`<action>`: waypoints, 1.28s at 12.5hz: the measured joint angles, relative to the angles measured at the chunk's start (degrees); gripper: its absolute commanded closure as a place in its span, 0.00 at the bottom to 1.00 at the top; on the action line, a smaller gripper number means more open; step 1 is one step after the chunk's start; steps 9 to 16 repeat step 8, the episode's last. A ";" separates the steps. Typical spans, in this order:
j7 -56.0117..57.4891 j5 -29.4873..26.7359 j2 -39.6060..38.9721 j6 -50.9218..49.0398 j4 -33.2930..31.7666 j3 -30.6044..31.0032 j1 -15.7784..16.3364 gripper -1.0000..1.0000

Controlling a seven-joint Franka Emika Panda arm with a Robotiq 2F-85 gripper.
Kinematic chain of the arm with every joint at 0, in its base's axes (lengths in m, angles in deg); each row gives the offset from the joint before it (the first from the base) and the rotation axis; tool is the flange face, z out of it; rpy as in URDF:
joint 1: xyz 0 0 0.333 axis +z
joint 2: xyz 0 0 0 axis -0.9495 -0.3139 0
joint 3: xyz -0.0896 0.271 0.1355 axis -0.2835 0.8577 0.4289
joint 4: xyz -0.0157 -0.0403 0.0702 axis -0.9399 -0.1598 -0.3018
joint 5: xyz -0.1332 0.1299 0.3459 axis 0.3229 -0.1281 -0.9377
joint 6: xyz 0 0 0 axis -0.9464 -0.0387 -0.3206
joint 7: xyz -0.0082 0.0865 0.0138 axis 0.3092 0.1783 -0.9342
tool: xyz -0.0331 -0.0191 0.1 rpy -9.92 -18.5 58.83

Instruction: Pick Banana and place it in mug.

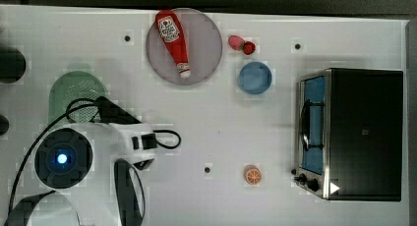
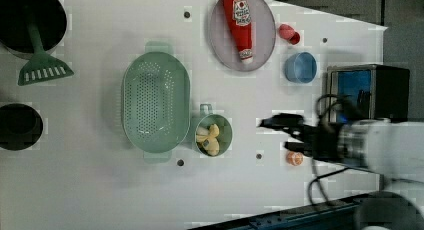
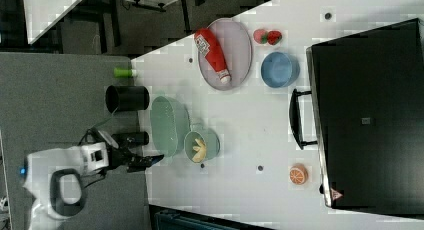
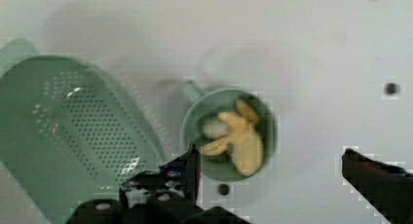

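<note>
The banana (image 2: 210, 140) lies as pale-yellow pieces inside the teal-green mug (image 2: 226, 124), which stands right beside the colander. The right view shows the banana (image 3: 199, 150) in the mug (image 3: 213, 142) too. In the wrist view the banana (image 4: 243, 141) rests in the mug (image 4: 214, 104), just beyond the fingertips. My gripper (image 4: 277, 173) is open, its jaws wide apart with nothing between them. It hovers apart from the mug, at the left view's right of it (image 2: 272, 123) and at the right view's left of it (image 3: 145, 162).
A pale green colander (image 2: 156, 102) stands close beside the mug. A ketchup bottle (image 1: 173, 39) lies on a grey plate (image 1: 206, 44). Nearby are strawberries (image 1: 242, 44), a blue bowl (image 1: 254, 77), an orange slice (image 1: 253, 175) and a toaster oven (image 1: 354, 132). Black pots (image 2: 20, 126) and a green spatula (image 2: 42, 70) stand at the left view's left.
</note>
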 measured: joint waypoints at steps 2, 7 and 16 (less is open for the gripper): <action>0.00 -0.13 1.66 -6.06 5.60 -4.34 -0.10 0.00; 1.61 6.63 3.47 -13.08 15.00 -16.58 -2.38 0.00; 1.71 7.02 3.53 -15.25 14.88 -19.07 -2.86 0.00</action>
